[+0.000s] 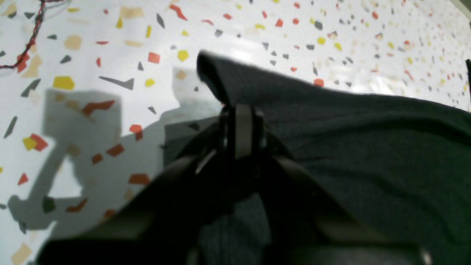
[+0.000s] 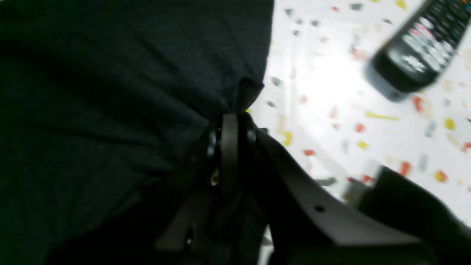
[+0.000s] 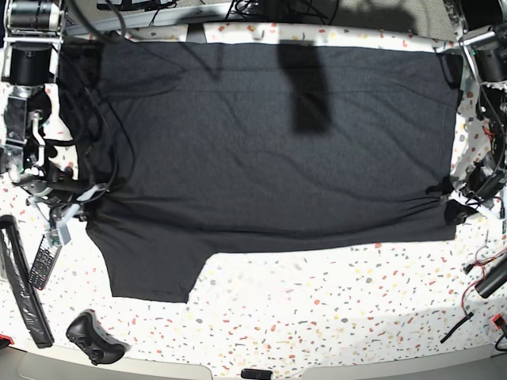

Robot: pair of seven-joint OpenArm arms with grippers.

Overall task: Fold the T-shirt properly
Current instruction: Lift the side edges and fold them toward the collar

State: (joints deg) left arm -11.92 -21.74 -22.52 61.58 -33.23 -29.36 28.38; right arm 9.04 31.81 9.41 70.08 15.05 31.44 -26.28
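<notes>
1. The black T-shirt lies spread plain side up across the speckled table, filling most of the base view, one sleeve jutting toward the near edge.
2. My left gripper has its jaws pressed together on a bunched fold of the shirt's edge, lifted clear of the tabletop.
3. My right gripper is likewise clamped tight on the opposite edge of the fabric.
4. A remote control lies on the table near my right gripper; a game controller sits at the near corner.
</notes>
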